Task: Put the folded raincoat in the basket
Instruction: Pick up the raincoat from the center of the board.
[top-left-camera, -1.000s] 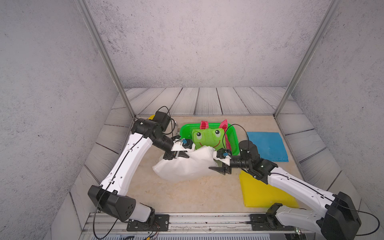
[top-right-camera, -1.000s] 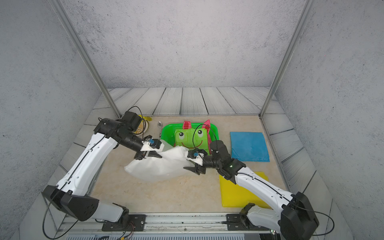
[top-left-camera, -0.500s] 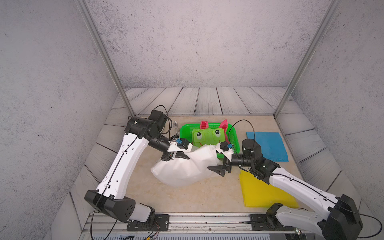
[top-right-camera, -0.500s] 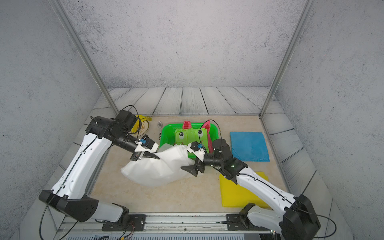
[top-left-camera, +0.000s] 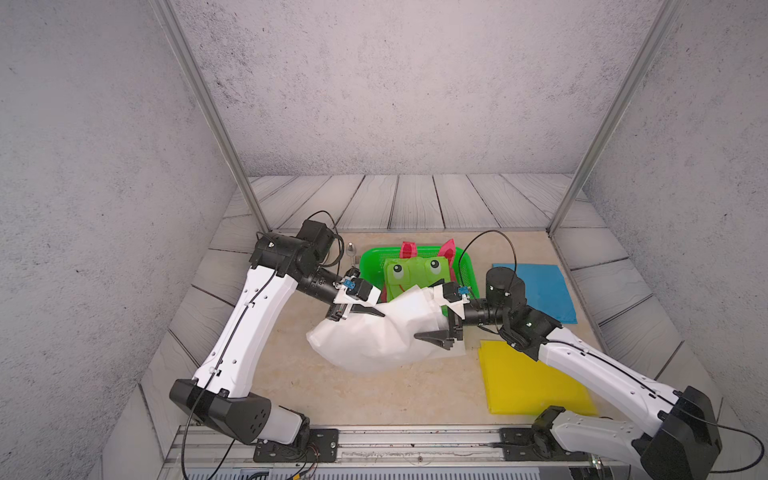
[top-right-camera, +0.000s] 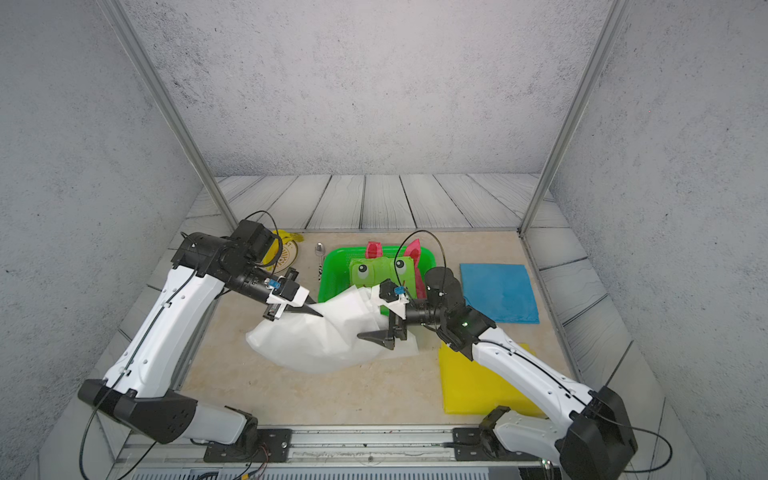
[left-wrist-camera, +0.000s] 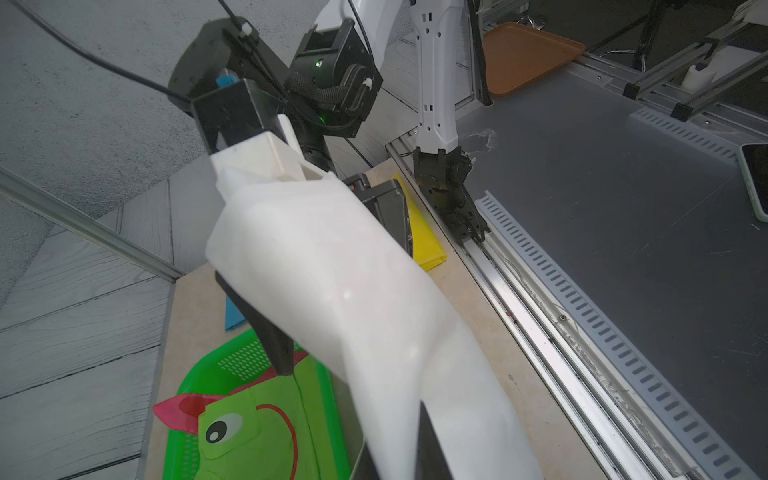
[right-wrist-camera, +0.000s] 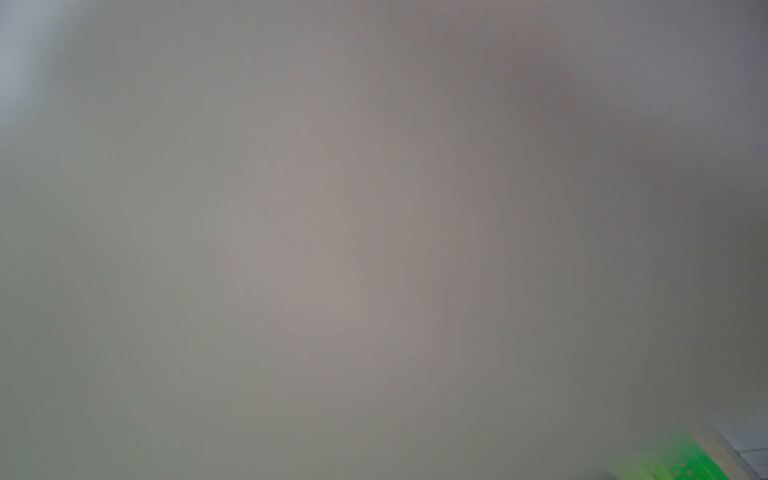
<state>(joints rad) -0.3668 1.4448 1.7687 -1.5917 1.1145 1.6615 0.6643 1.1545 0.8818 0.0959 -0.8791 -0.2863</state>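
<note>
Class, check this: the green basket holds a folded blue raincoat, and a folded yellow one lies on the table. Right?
No. The basket holds a green frog-faced raincoat; the blue raincoat lies on the table beside it, as both top views show. The yellow raincoat does lie on the table.

bunched white raincoat (top-left-camera: 374, 336), one end over the near rim of the bright green mesh basket (top-left-camera: 370, 266)

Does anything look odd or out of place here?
Yes. The white raincoat hangs as a crumpled bundle, not a neat fold, pinched by the left gripper and draped over the open right gripper, mostly outside the basket. The right wrist view is a grey blur.
</note>
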